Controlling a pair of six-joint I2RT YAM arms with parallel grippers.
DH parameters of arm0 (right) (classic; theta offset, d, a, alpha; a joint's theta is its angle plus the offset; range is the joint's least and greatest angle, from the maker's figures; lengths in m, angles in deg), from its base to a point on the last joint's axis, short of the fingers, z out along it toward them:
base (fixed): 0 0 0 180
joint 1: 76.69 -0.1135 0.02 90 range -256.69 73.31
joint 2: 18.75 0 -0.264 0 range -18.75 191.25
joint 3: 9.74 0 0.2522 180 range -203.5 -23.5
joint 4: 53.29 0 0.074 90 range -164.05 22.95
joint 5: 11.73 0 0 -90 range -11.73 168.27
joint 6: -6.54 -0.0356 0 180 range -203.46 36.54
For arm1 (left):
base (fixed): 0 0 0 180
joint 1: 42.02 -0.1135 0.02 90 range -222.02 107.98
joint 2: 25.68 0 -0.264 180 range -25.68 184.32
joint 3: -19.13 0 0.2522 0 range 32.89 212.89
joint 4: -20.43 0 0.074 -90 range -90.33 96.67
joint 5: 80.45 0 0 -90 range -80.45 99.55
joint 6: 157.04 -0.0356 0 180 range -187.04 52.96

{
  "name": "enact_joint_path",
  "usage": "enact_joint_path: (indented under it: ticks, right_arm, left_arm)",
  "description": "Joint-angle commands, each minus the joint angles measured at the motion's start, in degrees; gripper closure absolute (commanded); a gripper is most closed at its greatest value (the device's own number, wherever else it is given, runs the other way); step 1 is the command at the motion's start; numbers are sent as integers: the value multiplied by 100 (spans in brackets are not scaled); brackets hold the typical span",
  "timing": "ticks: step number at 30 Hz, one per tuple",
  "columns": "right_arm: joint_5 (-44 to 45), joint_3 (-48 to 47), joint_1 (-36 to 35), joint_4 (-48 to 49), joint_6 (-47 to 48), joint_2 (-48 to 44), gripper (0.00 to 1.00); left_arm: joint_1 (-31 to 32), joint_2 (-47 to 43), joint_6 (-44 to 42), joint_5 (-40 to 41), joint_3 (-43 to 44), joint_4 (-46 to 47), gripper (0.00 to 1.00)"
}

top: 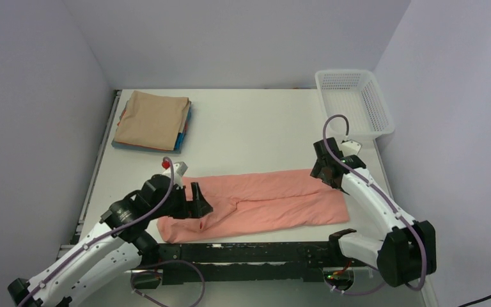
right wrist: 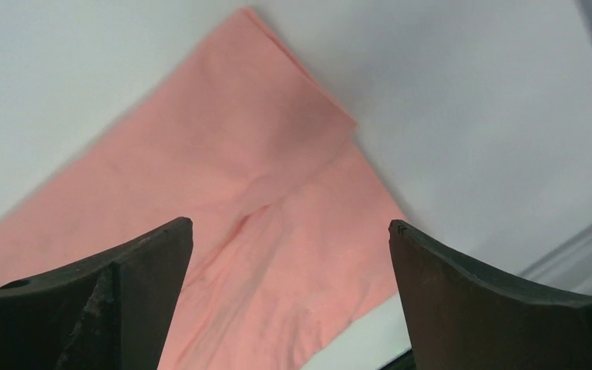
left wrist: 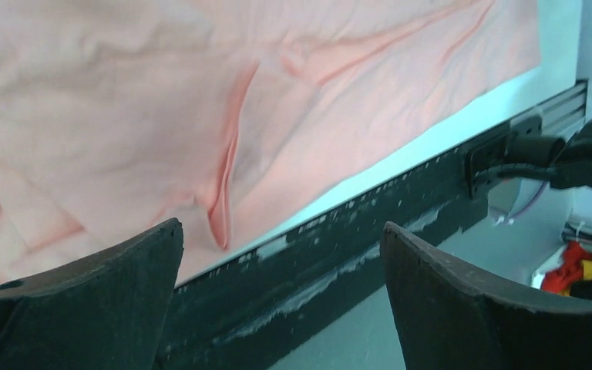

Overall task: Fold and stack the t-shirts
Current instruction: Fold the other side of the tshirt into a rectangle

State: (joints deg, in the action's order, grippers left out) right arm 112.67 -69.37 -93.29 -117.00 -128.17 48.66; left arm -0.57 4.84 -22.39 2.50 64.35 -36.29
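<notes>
The left tool (top: 199, 203) (left wrist: 281, 226) stands wide open with nothing between its fingers. Directly under and ahead of it lies the left end of the salmon-pink t-shirt (top: 262, 201) (left wrist: 200, 116), creased there into a raised fold. The right tool (top: 325, 174) (right wrist: 290, 223) is spread just as wide and also grips nothing. The shirt's right end (right wrist: 262, 200) lies flat beneath it, one corner reaching out past its fingertips onto the bare bench (top: 256, 128) (right wrist: 470, 92). The shirt runs as a long band from one tool to the other, along the near side of the bench. Neither tool's fingers touch the cloth. On the near side of the left tool, a black rail (top: 256, 252) (left wrist: 339, 262) edges the bench, just beside the shirt's hem. Well beyond the left tool, at the far left corner, sits a folded stack (top: 153, 125) with a tan t-shirt (top: 152, 115) on top and blue and reddish edges showing underneath. Beyond the right tool, at the far right corner, stands a white mesh basket (top: 383, 121).
</notes>
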Motion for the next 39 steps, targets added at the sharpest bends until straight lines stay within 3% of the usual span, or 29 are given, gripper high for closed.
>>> enact_joint_path:
  ticks: [1, 5, 12, 16, 20, 27, 36, 39]
  right_arm:
    - [-1343, 155, 21, 1192, 923, -542, 0]
    - [-2172, 321, 14, 1593, 1105, -609, 0]
    - [-2122, 351, 22, 1519, 1137, -500, 0]
    - [-2101, 419, 16, 1528, 1166, -489, 0]
    - [-2021, 454, 18, 1506, 1209, -580, 0]
    - [-1948, 541, 25, 1566, 1258, -759, 0]
    - [-2116, 537, 17, 1619, 1266, -763, 0]
    - [-2288, 515, 24, 1619, 1426, -822, 0]
  left_arm:
    - [27, 850, -443, 512, 275, 1050, 1]
    - [28, 2098, -627, 13, 337, 1811, 1]
    - [286, 3431, -905, -641, 343, 2475, 1]
    - [671, 3694, -1080, -1168, 355, 2751, 1]
    - [1240, 3861, -1228, -973, 516, 2310, 0]
    - [2043, 3481, -1313, -1055, 474, 2446, 1]
    - [2165, 3784, -1111, -675, 951, 2699, 0]
    - [2165, 3670, -953, -24, 1101, 2266, 1]
